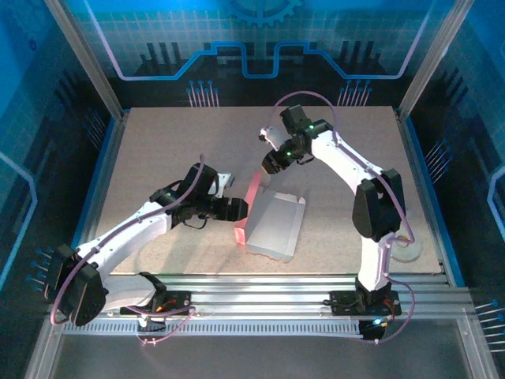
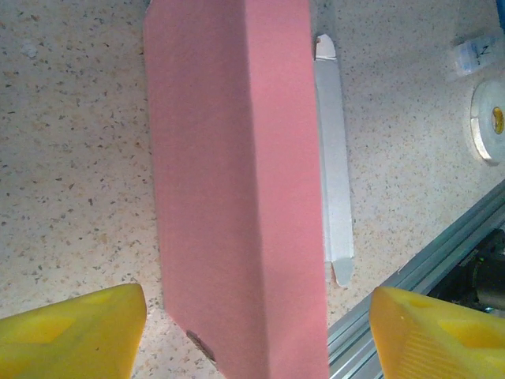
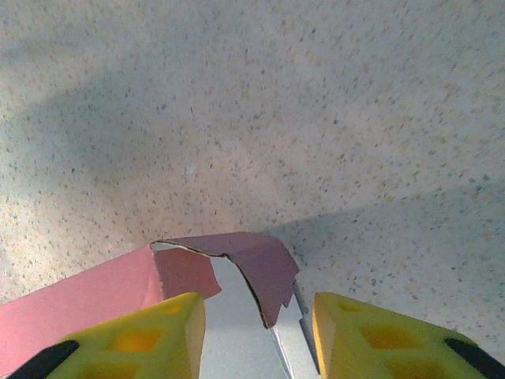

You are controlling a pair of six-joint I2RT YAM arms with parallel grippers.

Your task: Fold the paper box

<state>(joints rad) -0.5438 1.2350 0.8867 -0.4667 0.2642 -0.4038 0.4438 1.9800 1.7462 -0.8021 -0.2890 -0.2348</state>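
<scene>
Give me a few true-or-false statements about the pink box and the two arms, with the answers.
1. The paper box is pink outside and pale inside. True.
2. The box is fully closed up. False: a pale panel lies flat on the table, with one pink wall raised.
3. The left hand is clamped shut. False: its yellow fingers stand apart, either side of the pink wall.
4. The right hand is open, with a pink flap between its fingers. True.

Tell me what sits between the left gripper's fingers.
The paper box lies between the fingers of the open left gripper, touching neither; the left wrist view shows it.
</scene>
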